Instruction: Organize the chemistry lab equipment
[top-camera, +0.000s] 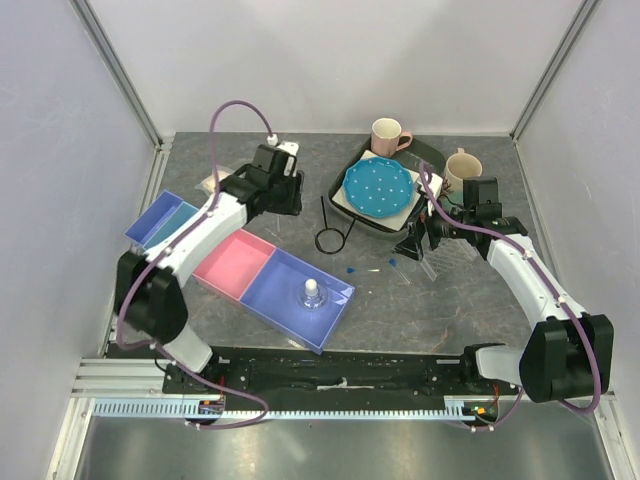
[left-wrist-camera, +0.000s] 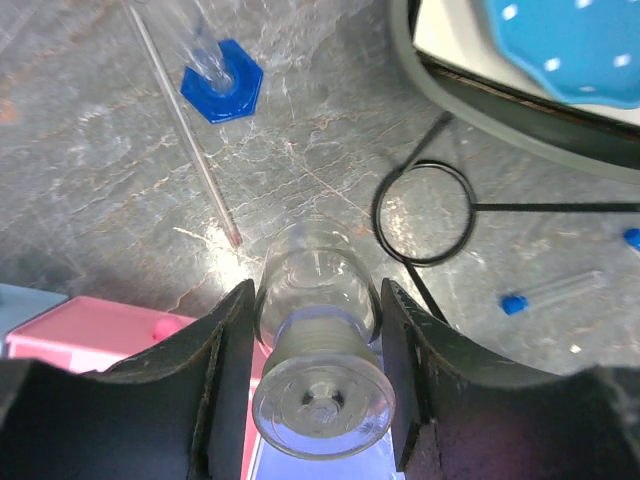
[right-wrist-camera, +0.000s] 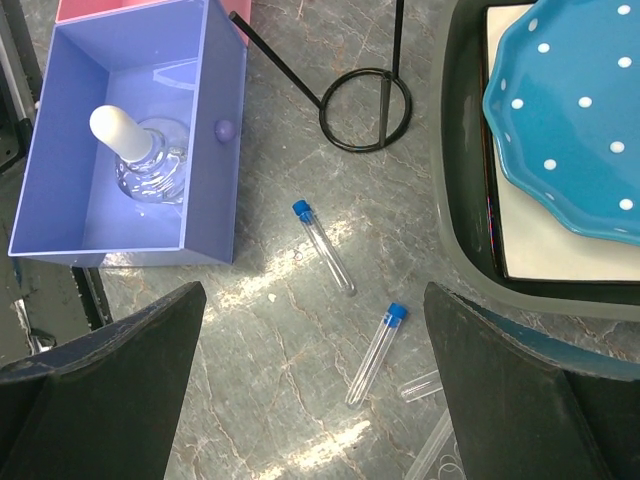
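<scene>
My left gripper (top-camera: 283, 200) (left-wrist-camera: 315, 300) is shut on a clear little bottle (left-wrist-camera: 320, 345) and holds it above the table, near the pink bin's far edge. A blue hexagonal piece (left-wrist-camera: 222, 80) and a thin stick (left-wrist-camera: 185, 130) lie beyond it. The black wire ring (top-camera: 330, 240) (left-wrist-camera: 423, 213) (right-wrist-camera: 365, 110) lies flat on the table. My right gripper (top-camera: 425, 242) (right-wrist-camera: 315, 330) is open and empty above two blue-capped tubes (right-wrist-camera: 323, 245) (right-wrist-camera: 375, 352). Part of the clear tube rack (right-wrist-camera: 440, 455) shows beside them. A second clear bottle (top-camera: 312, 295) (right-wrist-camera: 140, 160) stands in the lilac bin (top-camera: 280, 300).
A pink bin (top-camera: 235, 265) and a blue bin (top-camera: 160, 220) adjoin the lilac one in a row. A grey tray (top-camera: 345, 195) holds the blue dotted plate (top-camera: 380, 185). Two mugs (top-camera: 388, 133) (top-camera: 462, 165) stand behind it. White walls enclose the table.
</scene>
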